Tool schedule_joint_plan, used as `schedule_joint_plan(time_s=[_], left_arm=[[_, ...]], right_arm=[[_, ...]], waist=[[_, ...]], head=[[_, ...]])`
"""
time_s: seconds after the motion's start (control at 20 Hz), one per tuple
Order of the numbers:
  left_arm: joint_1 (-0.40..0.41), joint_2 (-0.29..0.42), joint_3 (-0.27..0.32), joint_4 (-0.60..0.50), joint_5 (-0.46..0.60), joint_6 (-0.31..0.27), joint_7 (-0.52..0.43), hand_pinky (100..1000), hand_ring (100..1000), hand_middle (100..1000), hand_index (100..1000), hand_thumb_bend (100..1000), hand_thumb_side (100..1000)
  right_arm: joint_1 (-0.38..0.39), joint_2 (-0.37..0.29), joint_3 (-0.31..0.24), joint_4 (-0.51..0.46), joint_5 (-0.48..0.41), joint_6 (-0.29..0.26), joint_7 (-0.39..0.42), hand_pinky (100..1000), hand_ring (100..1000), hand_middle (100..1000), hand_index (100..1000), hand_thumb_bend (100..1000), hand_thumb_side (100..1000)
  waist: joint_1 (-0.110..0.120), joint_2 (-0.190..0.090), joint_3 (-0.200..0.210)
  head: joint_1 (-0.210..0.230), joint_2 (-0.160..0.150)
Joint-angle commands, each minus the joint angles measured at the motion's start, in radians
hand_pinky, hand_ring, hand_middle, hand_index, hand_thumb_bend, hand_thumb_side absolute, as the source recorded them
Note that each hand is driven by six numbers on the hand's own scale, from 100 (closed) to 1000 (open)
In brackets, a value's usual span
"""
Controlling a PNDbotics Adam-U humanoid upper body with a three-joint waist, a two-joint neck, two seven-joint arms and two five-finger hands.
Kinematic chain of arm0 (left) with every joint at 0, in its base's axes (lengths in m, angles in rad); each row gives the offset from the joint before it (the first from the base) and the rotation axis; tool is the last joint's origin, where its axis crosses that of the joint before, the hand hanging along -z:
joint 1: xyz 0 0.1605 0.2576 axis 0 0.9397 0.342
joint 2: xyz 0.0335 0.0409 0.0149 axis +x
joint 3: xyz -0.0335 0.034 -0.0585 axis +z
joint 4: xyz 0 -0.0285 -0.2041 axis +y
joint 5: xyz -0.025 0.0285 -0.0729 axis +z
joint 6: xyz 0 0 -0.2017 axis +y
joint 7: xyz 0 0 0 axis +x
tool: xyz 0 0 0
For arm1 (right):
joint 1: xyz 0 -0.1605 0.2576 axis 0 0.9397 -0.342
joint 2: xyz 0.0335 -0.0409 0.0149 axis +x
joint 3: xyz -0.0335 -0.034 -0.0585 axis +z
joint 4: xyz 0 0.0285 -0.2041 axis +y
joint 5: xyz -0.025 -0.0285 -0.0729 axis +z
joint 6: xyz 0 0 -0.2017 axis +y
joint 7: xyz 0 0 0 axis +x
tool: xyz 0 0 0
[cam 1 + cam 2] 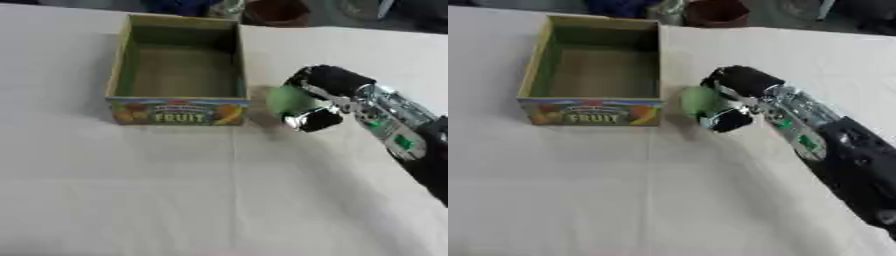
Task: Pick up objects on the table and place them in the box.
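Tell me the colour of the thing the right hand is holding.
Green; the round object in the right hand shows best in the left eye view.

Open box [178,75] on the table [175,190] toward its far side, round object [288,100] just right of the box's near right corner, right hand [322,97] curled round it, arm trailing right and nearer.
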Motion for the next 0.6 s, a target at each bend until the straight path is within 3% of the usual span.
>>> schedule_joint_plan(time_s=[0.05,0.4,0.45,0.5,0.55,0.6], left_arm=[[-0.009,0.018,-0.001,-0.02,-0.003,0.001,-0.003,438,430,459,588,100,777],[-0.008,0.02,-0.001,-0.02,-0.001,0.001,-0.002,437,430,459,589,100,776],[-0.008,0.021,-0.001,-0.02,-0.001,0.0,-0.002,437,430,459,589,100,775],[-0.008,0.021,-0.001,-0.02,-0.001,0.0,-0.002,437,430,459,589,100,775],[-0.007,0.022,-0.001,-0.02,0.0,-0.001,-0.002,437,430,459,588,100,774],[-0.006,0.022,-0.001,-0.02,-0.001,-0.002,-0.002,437,430,458,588,100,774]], right_arm=[[-0.011,-0.039,-0.023,-0.026,0.006,-0.003,-0.043,723,747,487,705,100,482],[-0.011,-0.059,-0.038,-0.058,-0.002,0.026,-0.19,667,679,426,616,100,512],[-0.013,-0.065,-0.041,-0.067,-0.009,0.03,-0.206,663,675,422,610,100,563],[-0.014,-0.072,-0.044,-0.078,-0.017,0.034,-0.219,662,674,419,608,100,515],[-0.02,-0.079,-0.048,-0.092,-0.025,0.038,-0.232,654,665,410,597,100,671],[-0.026,-0.086,-0.052,-0.108,-0.033,0.041,-0.244,651,661,402,594,100,525]], waist=[[0.004,-0.019,0.0],[0.006,-0.022,-0.004],[0.006,-0.022,-0.004],[0.006,-0.022,-0.003],[0.006,-0.022,-0.002],[0.006,-0.023,-0.002]], head=[[0.002,-0.007],[0.003,-0.011],[0.002,-0.011],[0.001,-0.012],[0.0,-0.011],[-0.001,-0.011]])
